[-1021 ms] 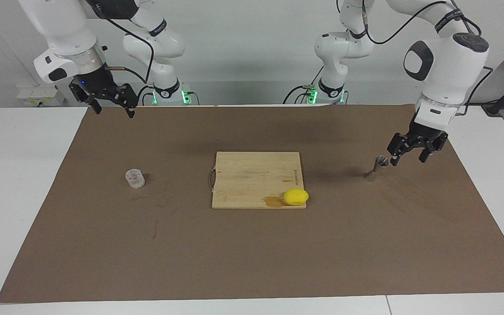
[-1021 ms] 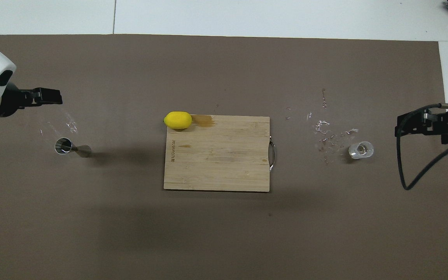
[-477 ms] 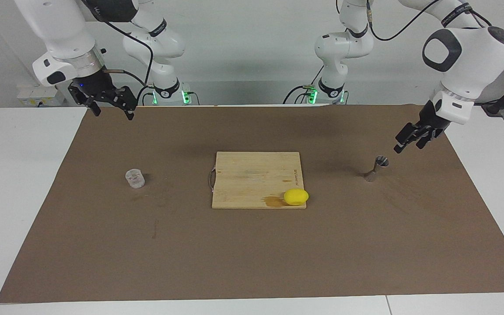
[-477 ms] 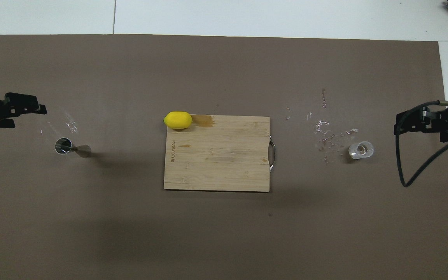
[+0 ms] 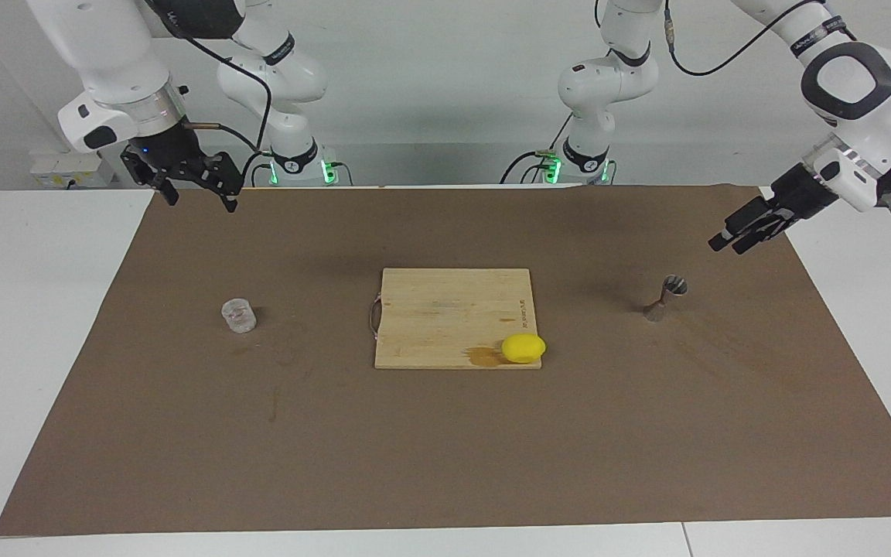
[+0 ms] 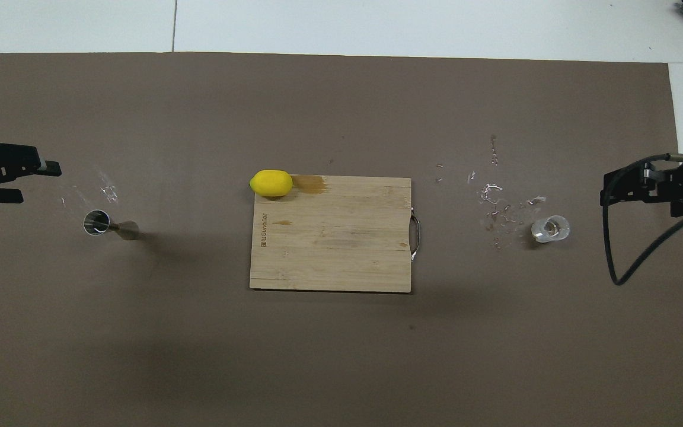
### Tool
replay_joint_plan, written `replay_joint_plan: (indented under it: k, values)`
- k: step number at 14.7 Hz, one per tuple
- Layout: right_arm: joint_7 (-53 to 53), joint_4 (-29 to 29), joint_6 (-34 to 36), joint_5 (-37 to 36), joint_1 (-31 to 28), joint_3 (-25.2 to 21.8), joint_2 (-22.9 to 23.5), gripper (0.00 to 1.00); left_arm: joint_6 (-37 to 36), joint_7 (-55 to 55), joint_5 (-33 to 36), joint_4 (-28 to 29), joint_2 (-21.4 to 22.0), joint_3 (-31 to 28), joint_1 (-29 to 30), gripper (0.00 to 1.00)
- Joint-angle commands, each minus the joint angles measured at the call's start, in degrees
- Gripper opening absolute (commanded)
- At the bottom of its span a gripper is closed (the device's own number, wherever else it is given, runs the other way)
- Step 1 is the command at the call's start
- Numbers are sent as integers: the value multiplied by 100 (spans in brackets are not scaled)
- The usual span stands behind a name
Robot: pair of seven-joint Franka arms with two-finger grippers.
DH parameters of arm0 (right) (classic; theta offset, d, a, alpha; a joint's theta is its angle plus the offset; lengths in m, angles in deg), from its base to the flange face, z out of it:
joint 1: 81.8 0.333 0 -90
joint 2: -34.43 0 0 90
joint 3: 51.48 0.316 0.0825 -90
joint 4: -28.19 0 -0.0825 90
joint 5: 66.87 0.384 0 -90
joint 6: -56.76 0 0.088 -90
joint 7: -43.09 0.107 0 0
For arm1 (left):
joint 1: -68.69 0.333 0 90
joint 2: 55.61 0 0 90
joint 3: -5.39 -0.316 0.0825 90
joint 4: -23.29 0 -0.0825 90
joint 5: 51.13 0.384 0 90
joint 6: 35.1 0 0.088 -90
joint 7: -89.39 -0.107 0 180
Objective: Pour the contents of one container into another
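Tumbler (image 5: 238, 316): standing upright on the mat toward the right arm's end, untouched. Hovering over the mat's right end, right gripper (image 5: 202, 199), fingers spread, holding nothing. Hanging open and empty above the jigger's end, left gripper (image 5: 732, 244). Standing on a narrow foot, jigger (image 5: 667, 296), well apart from the tumbler. Risking a knocked-over jigger, slipping glass, more drops (image 6: 498, 207) toward the lemon (image 5: 524, 348).

Jigger (image 6: 107, 224), cutting board (image 6: 331, 234), lemon (image 6: 271, 182), tumbler (image 6: 550, 229) on mat (image 6: 341, 356).
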Motion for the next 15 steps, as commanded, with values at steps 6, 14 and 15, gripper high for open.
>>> replay_joint_plan:
  k: [6,14,15]
  values:
    - [-147,-13,85,-117,-19,37,-13,100,-1123,-2024,-1311,-722,-1154,102,820,100]
    - [-139,75,85,-117,-19,37,-75,100,-1581,-4967,-1724,-766,-1717,76,1154,100]
    - [-139,75,85,-117,-19,37,-75,100,-1581,-5311,-1847,-749,-1718,67,1189,100]
